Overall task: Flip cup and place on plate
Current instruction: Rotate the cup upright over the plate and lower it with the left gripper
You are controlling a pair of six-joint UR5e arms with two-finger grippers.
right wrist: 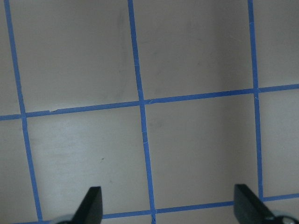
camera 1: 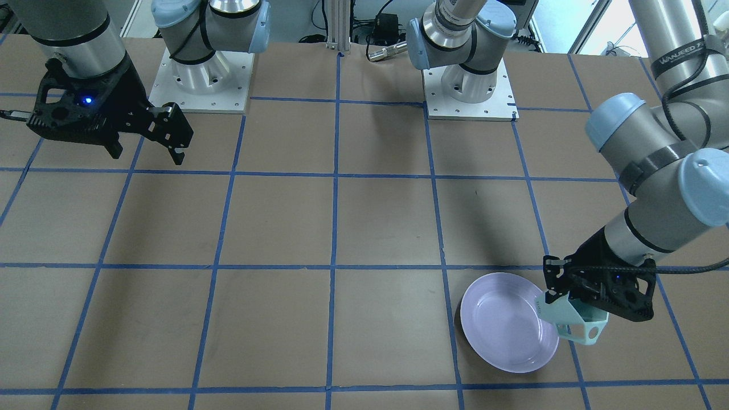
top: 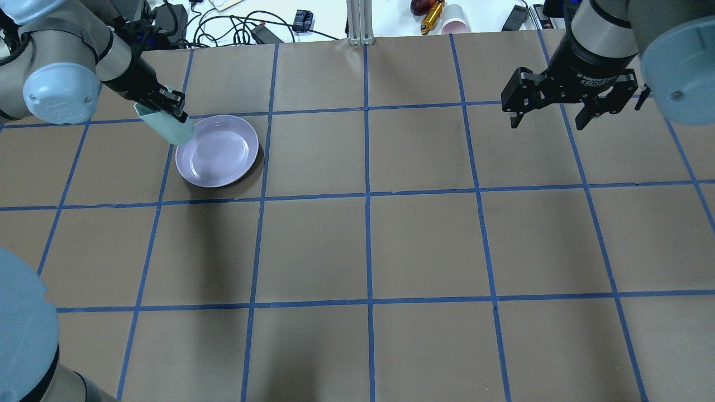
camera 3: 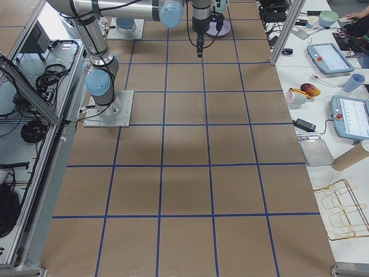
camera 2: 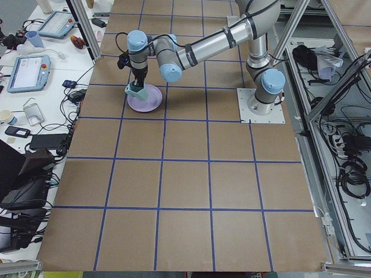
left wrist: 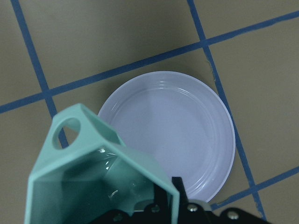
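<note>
The pale mint-green cup [camera 1: 572, 324] is held by my left gripper [camera 1: 569, 293], which is shut on its wall. The cup hangs tilted over the edge of the lilac plate [camera 1: 507, 322], its handle away from the plate. In the overhead view the cup [top: 168, 127] overlaps the left rim of the plate [top: 220, 151] under the left gripper [top: 166, 107]. The left wrist view shows the cup's teal inside [left wrist: 93, 177] and the bare plate [left wrist: 182, 135] beyond it. My right gripper [top: 550, 114] is open and empty, high over the far right of the table.
The brown table [top: 368, 251] carries a grid of blue tape lines. Cables, a pink cup [top: 455, 25] and small tools lie beyond its far edge. The right wrist view shows only bare table [right wrist: 140, 70] between the open fingers [right wrist: 91, 205].
</note>
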